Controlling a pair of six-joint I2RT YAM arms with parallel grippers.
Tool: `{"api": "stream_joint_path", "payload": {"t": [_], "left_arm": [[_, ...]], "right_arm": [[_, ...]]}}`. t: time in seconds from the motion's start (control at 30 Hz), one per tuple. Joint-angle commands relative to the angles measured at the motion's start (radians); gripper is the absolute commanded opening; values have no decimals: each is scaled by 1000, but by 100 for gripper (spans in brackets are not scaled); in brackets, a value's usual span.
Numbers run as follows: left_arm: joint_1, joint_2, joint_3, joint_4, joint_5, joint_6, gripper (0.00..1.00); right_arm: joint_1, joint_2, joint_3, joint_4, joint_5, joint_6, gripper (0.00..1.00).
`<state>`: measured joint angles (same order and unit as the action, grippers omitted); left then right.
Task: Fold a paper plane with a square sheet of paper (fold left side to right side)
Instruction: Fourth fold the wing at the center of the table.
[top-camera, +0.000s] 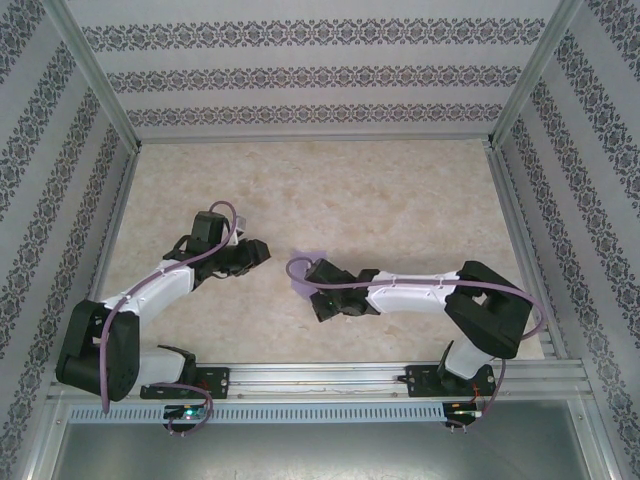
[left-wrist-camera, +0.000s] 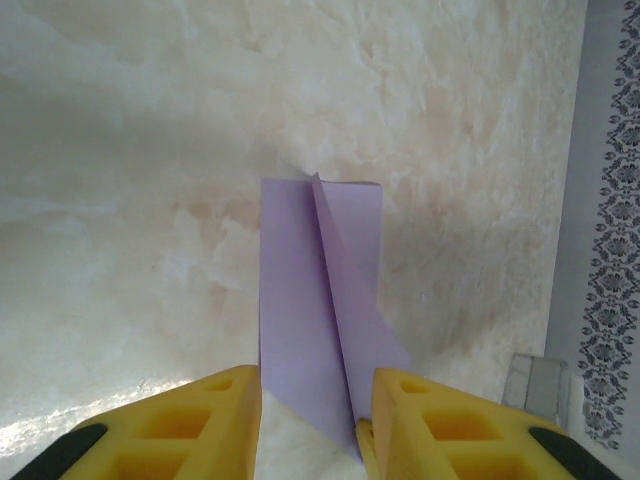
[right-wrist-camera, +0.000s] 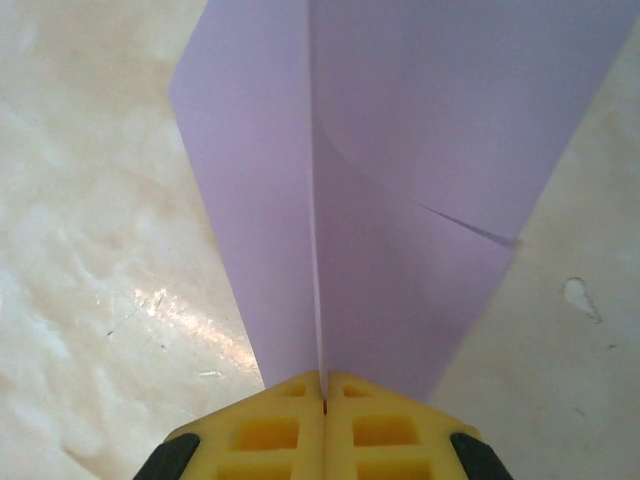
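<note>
The square sheet of paper (top-camera: 309, 261) is lavender and folded into a narrow pointed paper plane with a raised centre crease, and it lies mid-table. My right gripper (top-camera: 308, 280) comes at it from the right. In the right wrist view its yellow fingers (right-wrist-camera: 270, 430) are pressed together on the upright crease of the paper (right-wrist-camera: 420, 150), so the right gripper (right-wrist-camera: 323, 385) is shut on it. My left gripper (top-camera: 262, 250) sits just left of the paper. In the left wrist view the left gripper (left-wrist-camera: 315, 430) is open, and the paper (left-wrist-camera: 300, 300) lies between the spread fingers, its pointed end by the right finger (left-wrist-camera: 430, 420).
The marble-patterned tabletop (top-camera: 400, 200) is walled by patterned panels (top-camera: 300, 75) and metal posts. An aluminium rail (top-camera: 330, 376) runs along the near edge by the arm bases. A side wall (left-wrist-camera: 612, 250) and a grey post foot (left-wrist-camera: 535, 382) stand to the right in the left wrist view.
</note>
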<state>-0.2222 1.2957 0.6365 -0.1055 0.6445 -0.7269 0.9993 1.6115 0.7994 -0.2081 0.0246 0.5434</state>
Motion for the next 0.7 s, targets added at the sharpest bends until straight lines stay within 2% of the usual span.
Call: {"api": "stream_joint_path", "payload": {"t": [0.0,0.33,0.5,0.67], "left_arm": [[-1,14,-19,-15,53,32,34],[-56,46,-26,16,68,16,35],[-121,79,-27,86,62,-31,38],[-183,118,-3,109,20,-41,48]], "right_arm": [[-37,-31,-48,100,-177,-9,1],[-165,-70,-192,330,-446,60,1],[-217,-69,-244,426,-542,91,1],[-252,-61,-274,464,-590,95,1]]}}
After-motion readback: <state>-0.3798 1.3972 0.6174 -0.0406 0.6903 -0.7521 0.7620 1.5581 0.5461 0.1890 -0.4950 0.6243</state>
